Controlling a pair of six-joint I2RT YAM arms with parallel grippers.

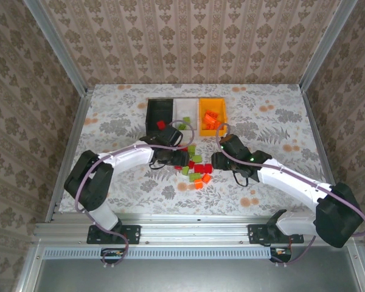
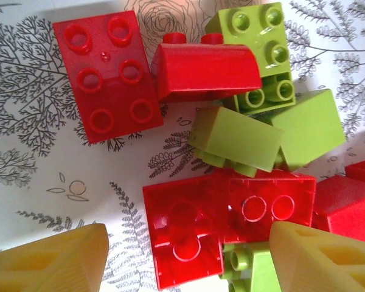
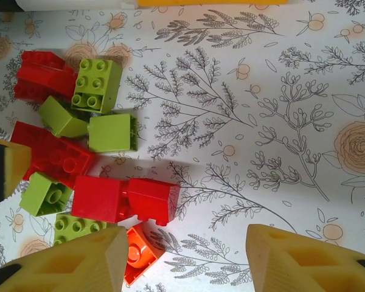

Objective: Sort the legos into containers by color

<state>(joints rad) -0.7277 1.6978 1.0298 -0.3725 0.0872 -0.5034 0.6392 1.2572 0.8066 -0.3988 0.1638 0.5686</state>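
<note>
A pile of red, lime green and orange legos (image 1: 195,168) lies on the flowered table in front of three joined bins: black (image 1: 153,110), white (image 1: 188,107) and orange-yellow (image 1: 202,115). One red brick (image 1: 161,125) lies in the black bin, two green ones (image 1: 184,121) in the white bin, and orange ones (image 1: 212,118) in the orange-yellow bin. My left gripper (image 2: 188,261) is open low over the pile, with a flat red brick (image 2: 182,234) between its fingers (image 2: 48,258). My right gripper (image 3: 185,261) is open beside the pile, with an orange brick (image 3: 140,252) by its left finger (image 3: 67,261).
Both arms meet at the pile, and the left gripper's finger (image 3: 0,170) shows at the left edge of the right wrist view. Patterned walls and metal rails (image 1: 79,121) close the table in. Bare tablecloth (image 3: 280,121) lies right of the pile.
</note>
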